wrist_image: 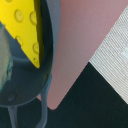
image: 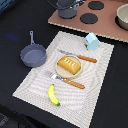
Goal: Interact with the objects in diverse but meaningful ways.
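Only a dark, blurred part of the gripper (image: 67, 3) shows.

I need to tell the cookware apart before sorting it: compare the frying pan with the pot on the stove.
The frying pan is shallow with one long straight handle; the pot is deeper and shows no long handle. The frying pan sits on the dark table beside the placemat; the pot stands on the pink toy stove. The pan looks empty; the pot's inside is hidden in the exterior view. Both are grey and round.
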Robot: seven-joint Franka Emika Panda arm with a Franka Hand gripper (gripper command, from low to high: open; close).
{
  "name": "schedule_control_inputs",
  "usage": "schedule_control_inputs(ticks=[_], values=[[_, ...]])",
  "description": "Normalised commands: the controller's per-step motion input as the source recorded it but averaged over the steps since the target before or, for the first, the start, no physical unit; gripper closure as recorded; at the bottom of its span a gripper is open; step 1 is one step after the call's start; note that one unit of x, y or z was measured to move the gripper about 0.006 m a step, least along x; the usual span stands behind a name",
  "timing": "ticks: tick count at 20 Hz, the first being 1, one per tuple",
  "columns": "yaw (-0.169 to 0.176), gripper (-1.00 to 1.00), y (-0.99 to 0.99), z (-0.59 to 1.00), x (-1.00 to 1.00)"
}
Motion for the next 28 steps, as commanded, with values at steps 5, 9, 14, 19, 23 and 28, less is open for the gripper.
schedule_control_inputs(ticks=[5, 9, 14, 19, 23, 28], values=[[-0.002, -1.00, 0.00, -0.32, 0.00], [0.000, -1.00, 0.00, -0.35, 0.00], [0.000, -1.00, 0.00, -0.29, -0.02], [0.000, -1.00, 0.00, -0.20, -0.03], [0.000, -1.00, 0.00, -0.04, 0.00], [0.000, -1.00, 0.00, 0.00, 0.00]])
